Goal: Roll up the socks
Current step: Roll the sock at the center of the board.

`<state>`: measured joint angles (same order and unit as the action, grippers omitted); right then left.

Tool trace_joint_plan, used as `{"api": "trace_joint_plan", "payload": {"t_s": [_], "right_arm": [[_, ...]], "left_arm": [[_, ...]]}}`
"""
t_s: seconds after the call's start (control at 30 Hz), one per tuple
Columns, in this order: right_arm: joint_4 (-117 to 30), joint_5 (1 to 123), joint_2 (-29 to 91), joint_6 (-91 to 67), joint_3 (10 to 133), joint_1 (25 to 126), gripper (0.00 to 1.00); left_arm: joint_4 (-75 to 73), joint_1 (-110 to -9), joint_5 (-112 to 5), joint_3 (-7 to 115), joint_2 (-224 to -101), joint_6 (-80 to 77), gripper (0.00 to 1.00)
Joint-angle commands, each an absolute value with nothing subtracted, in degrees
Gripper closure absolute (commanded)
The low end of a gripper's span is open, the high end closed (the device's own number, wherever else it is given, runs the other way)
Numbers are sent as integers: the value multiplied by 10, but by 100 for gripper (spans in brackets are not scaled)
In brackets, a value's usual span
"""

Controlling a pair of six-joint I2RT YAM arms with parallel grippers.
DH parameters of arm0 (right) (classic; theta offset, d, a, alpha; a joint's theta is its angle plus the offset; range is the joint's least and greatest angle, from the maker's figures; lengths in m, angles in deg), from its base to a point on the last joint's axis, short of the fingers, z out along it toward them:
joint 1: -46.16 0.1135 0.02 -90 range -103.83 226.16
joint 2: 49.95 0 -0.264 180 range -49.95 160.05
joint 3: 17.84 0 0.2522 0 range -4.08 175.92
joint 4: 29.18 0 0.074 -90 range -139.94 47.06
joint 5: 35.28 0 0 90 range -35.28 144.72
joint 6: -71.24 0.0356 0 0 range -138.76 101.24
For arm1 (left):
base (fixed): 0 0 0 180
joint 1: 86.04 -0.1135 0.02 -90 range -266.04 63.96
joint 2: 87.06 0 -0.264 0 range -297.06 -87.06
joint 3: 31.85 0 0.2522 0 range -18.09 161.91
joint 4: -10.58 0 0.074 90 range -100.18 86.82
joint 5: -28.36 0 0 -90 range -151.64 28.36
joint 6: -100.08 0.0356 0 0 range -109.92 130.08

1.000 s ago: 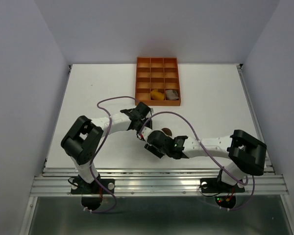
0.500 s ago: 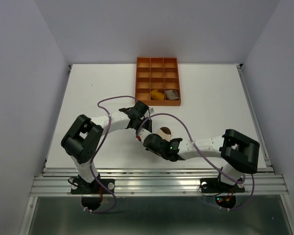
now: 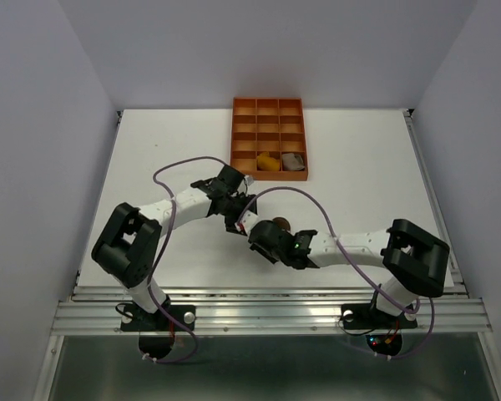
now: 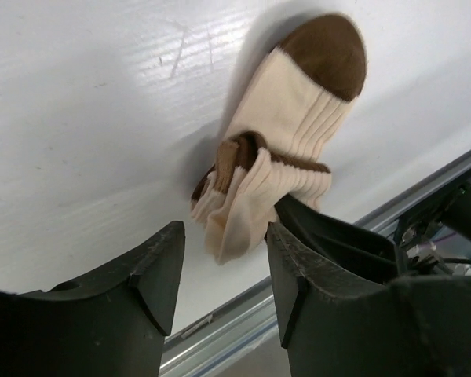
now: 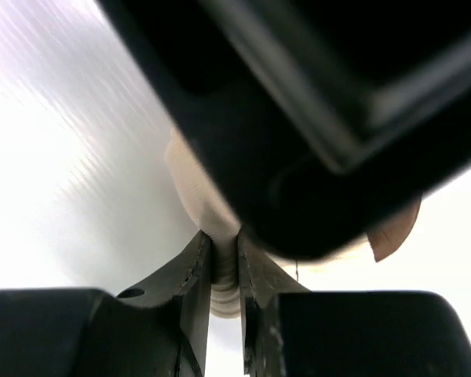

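The brown, cream and white sock (image 4: 298,102) lies partly folded on the white table, brown toe away from me and its bunched cuff end near my left gripper. My left gripper (image 4: 224,236) is open just short of that bunched end, with nothing between its jaws. My right gripper (image 5: 224,251) is shut on a fold of the sock's cream ribbed fabric (image 5: 192,188). From above, the left gripper (image 3: 238,219) and right gripper (image 3: 263,236) nearly touch beside the sock (image 3: 280,224). A mustard sock (image 3: 269,164) and a taupe sock (image 3: 293,159) sit in the tray.
The orange tray (image 3: 233,138) with square compartments stands at the table's far middle. Purple cables (image 3: 184,171) loop over both arms. A metal rail (image 3: 267,292) runs along the table's near edge, close behind the grippers. The left gripper's dark body fills the top of the right wrist view.
The right gripper has closed on the sock's cream fabric. The left gripper has opened, let go of the sock and drawn back a little to the left.
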<state>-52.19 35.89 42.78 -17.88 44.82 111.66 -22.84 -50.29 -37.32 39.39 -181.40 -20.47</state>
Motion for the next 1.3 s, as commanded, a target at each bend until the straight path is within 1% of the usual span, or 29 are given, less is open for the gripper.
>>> {"api": "trace_joint_plan", "payload": {"t_s": [0.0, 0.17, 0.3, 0.5, 0.6, 0.73, 0.87, 0.93, 1.0, 1.07, 1.17, 1.27], "right_arm": [[-552, 462, 416, -126, 434, 1095, 99], [-530, 579, 382, -94, 424, 1045, 99], [-507, 633, 375, -66, 413, 1008, 99], [-494, 713, 410, -32, 412, 950, 99], [-486, 772, 424, -15, 415, 923, 99], [-475, 834, 437, 4, 414, 883, 99], [-458, 895, 456, 33, 412, 840, 99], [-452, 911, 472, 43, 410, 832, 99], [-423, 962, 483, 70, 404, 810, 99], [-414, 975, 501, 76, 403, 804, 99], [-416, 964, 509, 73, 406, 782, 99], [-416, 988, 533, 77, 407, 763, 99]], "left_arm": [[-235, -516, -413, 412, -1766, -216, 43], [-229, -554, -440, 396, -1748, -220, 43], [-230, -572, -451, 372, -1733, -222, 43], [-229, -584, -452, 343, -1710, -222, 44], [-219, -584, -446, 325, -1699, -222, 44], [-201, -584, -430, 298, -1665, -214, 44], [-148, -579, -373, 256, -1620, -204, 44], [-136, -573, -369, 248, -1598, -203, 44], [-121, -562, -360, 238, -1589, -206, 44], [-103, -554, -354, 232, -1590, -211, 44], [-87, -528, -361, 227, -1609, -221, 44], [-65, -506, -357, 234, -1636, -224, 44]]}}
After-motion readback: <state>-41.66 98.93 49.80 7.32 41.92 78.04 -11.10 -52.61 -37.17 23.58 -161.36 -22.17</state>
